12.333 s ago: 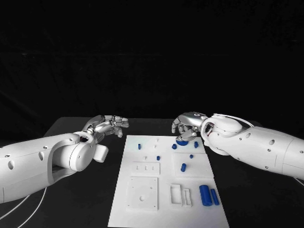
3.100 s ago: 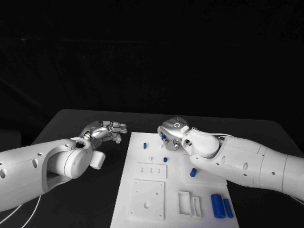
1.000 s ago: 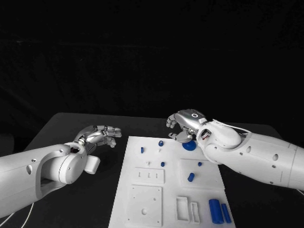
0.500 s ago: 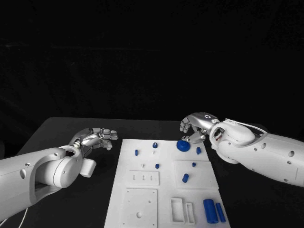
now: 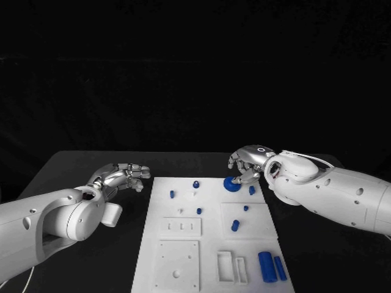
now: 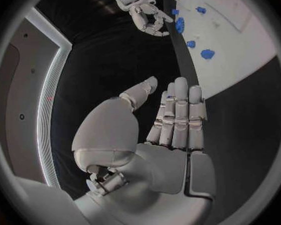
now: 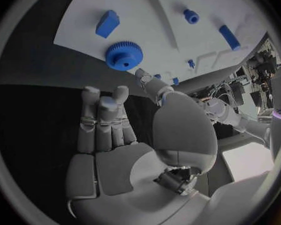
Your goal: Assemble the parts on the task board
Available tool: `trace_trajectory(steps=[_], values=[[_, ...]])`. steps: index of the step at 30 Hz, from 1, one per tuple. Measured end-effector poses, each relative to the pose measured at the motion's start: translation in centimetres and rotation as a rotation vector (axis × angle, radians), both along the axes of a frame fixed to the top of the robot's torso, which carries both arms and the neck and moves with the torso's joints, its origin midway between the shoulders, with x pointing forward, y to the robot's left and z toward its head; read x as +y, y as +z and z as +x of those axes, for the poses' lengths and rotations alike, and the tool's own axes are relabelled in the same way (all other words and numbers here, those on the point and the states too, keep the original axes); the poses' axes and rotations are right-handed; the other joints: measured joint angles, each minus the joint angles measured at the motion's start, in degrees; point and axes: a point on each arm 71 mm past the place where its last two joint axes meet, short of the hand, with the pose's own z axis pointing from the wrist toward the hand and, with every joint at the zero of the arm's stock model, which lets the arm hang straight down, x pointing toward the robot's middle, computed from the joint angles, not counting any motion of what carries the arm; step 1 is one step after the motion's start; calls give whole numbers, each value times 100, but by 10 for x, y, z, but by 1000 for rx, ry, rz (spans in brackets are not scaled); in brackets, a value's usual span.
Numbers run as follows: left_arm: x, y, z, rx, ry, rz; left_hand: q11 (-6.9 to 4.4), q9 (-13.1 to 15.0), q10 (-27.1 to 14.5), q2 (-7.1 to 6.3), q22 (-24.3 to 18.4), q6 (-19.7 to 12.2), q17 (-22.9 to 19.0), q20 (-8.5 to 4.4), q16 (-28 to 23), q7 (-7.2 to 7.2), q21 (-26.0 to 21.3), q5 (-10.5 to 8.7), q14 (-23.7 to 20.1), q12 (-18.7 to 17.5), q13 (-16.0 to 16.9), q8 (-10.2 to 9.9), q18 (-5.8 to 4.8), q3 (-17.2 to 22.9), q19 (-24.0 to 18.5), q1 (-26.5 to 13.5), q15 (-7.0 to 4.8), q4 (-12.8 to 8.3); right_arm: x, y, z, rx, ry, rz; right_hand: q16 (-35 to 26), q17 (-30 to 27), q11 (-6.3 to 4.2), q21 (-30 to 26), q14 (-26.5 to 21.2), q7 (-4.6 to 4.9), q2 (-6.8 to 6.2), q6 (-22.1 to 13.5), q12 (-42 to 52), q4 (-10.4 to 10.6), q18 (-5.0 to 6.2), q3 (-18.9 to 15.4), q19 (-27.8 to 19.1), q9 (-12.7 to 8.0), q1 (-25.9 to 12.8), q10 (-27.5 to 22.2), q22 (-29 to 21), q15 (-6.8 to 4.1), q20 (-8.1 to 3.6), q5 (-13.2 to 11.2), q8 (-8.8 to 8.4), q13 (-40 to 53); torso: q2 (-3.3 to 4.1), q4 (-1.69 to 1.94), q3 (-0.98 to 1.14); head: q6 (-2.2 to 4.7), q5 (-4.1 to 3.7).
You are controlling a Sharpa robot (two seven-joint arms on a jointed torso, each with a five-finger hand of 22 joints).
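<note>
The white task board point(image 5: 182, 244) lies in the middle of the table. A blue gear point(image 5: 231, 183) point(image 7: 123, 56) lies flat at its far right corner. My right hand point(image 5: 247, 162) point(image 7: 115, 135) hovers just over the gear, its fingertips point(image 7: 103, 101) short of it and holding nothing. Small blue pegs point(image 5: 195, 184) point(image 5: 171, 194) point(image 5: 198, 210) stand on the board's far left part. A blue block point(image 5: 252, 190) point(image 7: 107, 23) lies beside the gear. My left hand point(image 5: 121, 176) point(image 6: 175, 130) floats left of the board's far corner, empty, with straight fingers and the thumb apart.
Two more blue pieces point(image 5: 245, 208) point(image 5: 235, 225) sit on the board's right panel. Two long blue cylinders point(image 5: 266, 265) lie side by side at its near right. White recessed plates point(image 5: 179, 265) and slots point(image 5: 225, 267) fill the near part. Black table point(image 5: 90, 168) surrounds the board.
The head camera has shifted. My right hand has moved from over the board's far middle to its far right corner, where the gear now lies in sight. The left hand has come down.
</note>
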Motion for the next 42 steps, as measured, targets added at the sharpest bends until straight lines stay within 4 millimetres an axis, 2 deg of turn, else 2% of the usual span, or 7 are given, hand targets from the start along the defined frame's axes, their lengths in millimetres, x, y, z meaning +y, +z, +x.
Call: trace_trajectory(steps=[6, 16, 24, 34, 38, 42], values=[[0, 0, 0, 0, -2, -1, -1, 0, 0, 0, 0, 0, 0, 0, 0, 0, 0, 0, 0, 0, 0, 0, 0, 0, 0, 0, 0, 0, -3, -7, 3, 39, -10, -1, 151, 220, -15, 248, 20, 12, 11, 1, 846, 40, -1, -40, 28, -32, -87, -142, 0, 18, -9, 91, -12, 716, 19, 21, 25, -10, -31], [0, 0, -1, 1, -4, -2, -2, 0, 1, 0, 0, 0, 0, 0, 0, 0, 0, 0, 0, 0, 0, 0, 0, 0, 0, 0, 0, 0, -3, -14, 2, 90, -9, 1, 257, 389, 2, 413, 10, 19, 39, -6, 1171, 71, -25, -71, 28, -40, -115, -164, -1, 32, -51, 295, -31, 955, 57, 51, 52, -47, -47], [0, 0, -1, 1, -4, -2, -10, 0, 8, 0, 0, 0, -5, 0, 0, 0, 0, 0, 0, 0, 0, 0, 0, 0, 0, 0, 0, 0, -4, -16, 3, 105, -9, 2, 257, 418, 2, 414, 13, 19, 40, -6, 1178, 71, -30, -71, 39, -40, -115, -163, -1, 45, -61, 310, -31, 973, 60, 51, 58, -79, -37], [1, 0, -1, 1, -3, -2, -11, 1, 8, 0, 0, 0, -4, 0, 0, 0, 0, 0, 0, 0, 1, 0, 0, 0, 0, 0, 0, 0, -7, -17, 3, 119, -13, 5, 279, 483, 3, 468, 15, -13, 61, 26, 1218, 202, -32, 60, 38, -39, -137, -163, -2, 47, -60, 532, -31, 993, 53, 44, 59, -92, -26], [1, 0, -1, 1, -2, -2, -12, 1, 9, 0, 0, -1, -5, 0, 0, 0, 0, 0, 0, 0, 1, 0, 0, 0, 0, 0, 0, 0, -9, -17, 3, 123, -15, 8, 279, 510, 3, 503, 23, -13, 61, 26, 1218, 221, -33, 79, 19, -46, -137, -162, -2, 54, -79, 697, -32, 999, 53, 43, 58, -96, -26], [1, 0, -1, 1, -2, -1, -13, 1, 9, 0, 0, 0, -9, 0, 0, 0, 0, 0, 0, 0, 1, 0, 0, 0, 0, 0, 0, 0, -10, -17, 3, 128, -15, 13, 279, 541, 4, 513, 4, -13, 53, 26, 1217, 212, -57, -11, 6, -56, -205, -162, -2, 72, -91, 1003, -32, 999, 52, 41, 56, -97, -30]])
